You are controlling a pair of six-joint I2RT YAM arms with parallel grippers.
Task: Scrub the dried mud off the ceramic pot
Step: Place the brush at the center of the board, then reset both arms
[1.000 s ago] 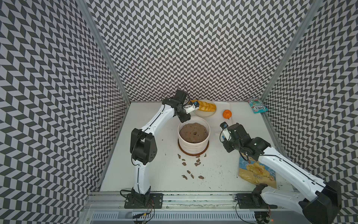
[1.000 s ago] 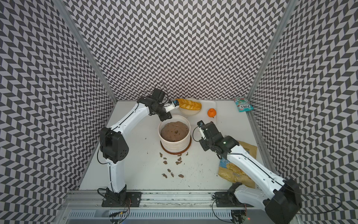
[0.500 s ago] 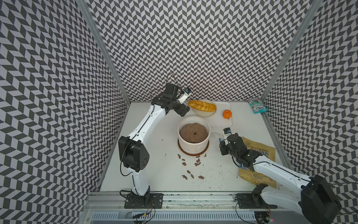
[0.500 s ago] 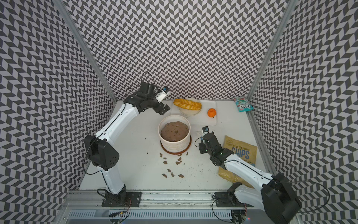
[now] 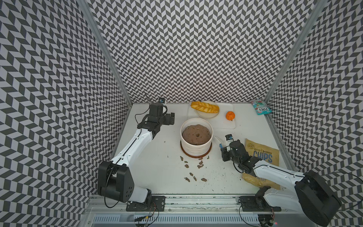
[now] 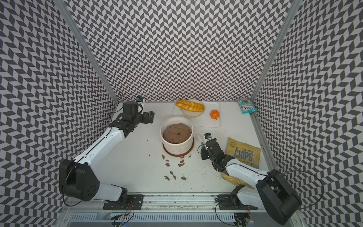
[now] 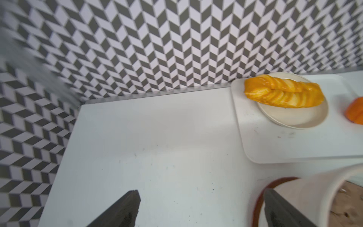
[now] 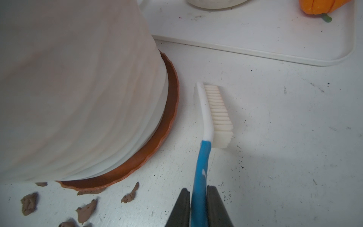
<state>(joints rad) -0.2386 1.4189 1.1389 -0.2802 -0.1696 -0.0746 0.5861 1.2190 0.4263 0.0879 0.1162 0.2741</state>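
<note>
Your right gripper (image 8: 198, 196) clamps the brush (image 8: 205, 110) handle just beside the ceramic pot (image 8: 78, 88), bristles seemingly touching the table (image 8: 275, 137). Your left gripper (image 7: 201, 192) gapes wide, empty. Dried mud (image 8: 86, 211) lies nearby.

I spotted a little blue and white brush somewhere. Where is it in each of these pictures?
A top view: the brush just right of the ceramic pot.
A top view: same spot, by the pot.
Left wrist: not in it.
Right wrist: brush beside the pot's saucer, held by the right gripper.
Shared landmark: the pot, in all four.
</note>
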